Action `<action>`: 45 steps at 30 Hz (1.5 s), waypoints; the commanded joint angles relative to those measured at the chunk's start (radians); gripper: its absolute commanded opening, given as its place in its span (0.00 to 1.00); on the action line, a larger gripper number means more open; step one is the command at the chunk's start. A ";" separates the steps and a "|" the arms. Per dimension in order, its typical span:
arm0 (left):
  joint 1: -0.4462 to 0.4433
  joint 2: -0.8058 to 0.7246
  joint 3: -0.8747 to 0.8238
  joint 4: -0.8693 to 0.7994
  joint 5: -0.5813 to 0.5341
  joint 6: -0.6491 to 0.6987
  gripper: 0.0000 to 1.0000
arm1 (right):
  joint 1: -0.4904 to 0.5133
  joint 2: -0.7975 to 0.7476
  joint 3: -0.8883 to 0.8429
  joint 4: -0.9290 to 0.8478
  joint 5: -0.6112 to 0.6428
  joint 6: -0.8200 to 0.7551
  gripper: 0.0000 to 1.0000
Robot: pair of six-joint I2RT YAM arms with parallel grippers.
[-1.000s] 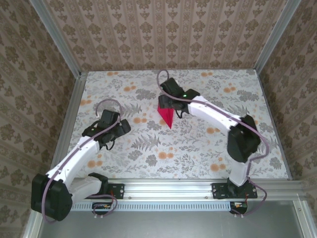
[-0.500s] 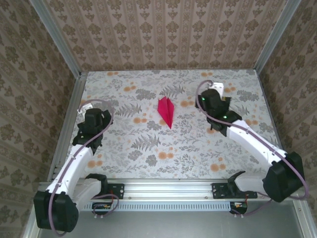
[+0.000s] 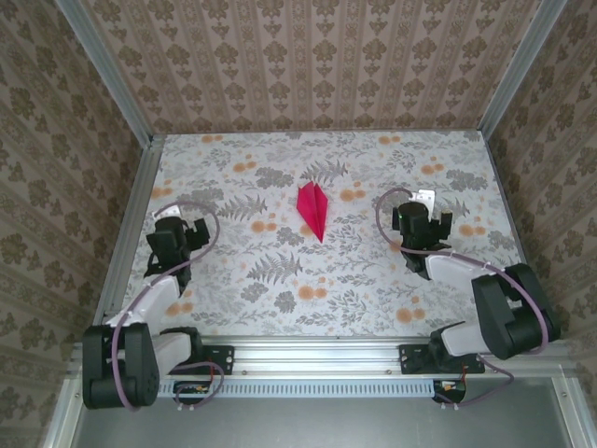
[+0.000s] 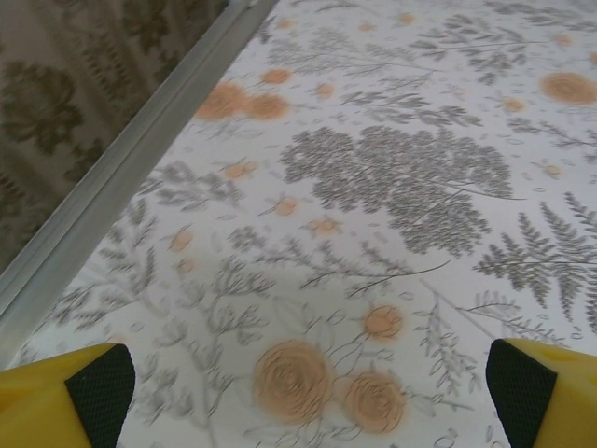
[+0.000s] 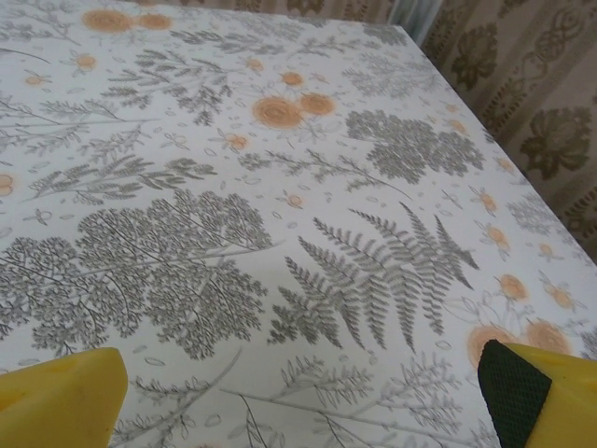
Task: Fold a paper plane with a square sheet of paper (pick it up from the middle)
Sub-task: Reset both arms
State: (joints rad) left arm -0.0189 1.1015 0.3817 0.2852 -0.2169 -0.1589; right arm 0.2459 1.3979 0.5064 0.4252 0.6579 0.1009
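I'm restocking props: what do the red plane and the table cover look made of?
The paper plane looks like thin matte magenta-red paper: sharp centre crease, pointed tip. The table cover seems a smooth printed sheet, maybe vinyl: flat floral pattern, no visible weave.

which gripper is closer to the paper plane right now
Right. The right gripper is off to the right of the paper plane; the left gripper is farther away on its left.
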 commanded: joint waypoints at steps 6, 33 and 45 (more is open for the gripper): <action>0.009 0.174 0.003 0.329 0.199 0.142 1.00 | -0.126 0.080 -0.053 0.346 -0.288 -0.092 1.00; 0.002 0.419 0.042 0.501 0.201 0.204 1.00 | -0.192 0.158 -0.131 0.539 -0.446 -0.059 1.00; 0.006 0.420 0.049 0.488 0.225 0.213 1.00 | -0.192 0.157 -0.131 0.540 -0.445 -0.059 1.00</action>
State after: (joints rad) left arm -0.0135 1.5124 0.4080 0.7910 0.0013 0.0284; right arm 0.0586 1.5513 0.3580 0.9619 0.2123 0.0292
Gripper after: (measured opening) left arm 0.999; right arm 0.998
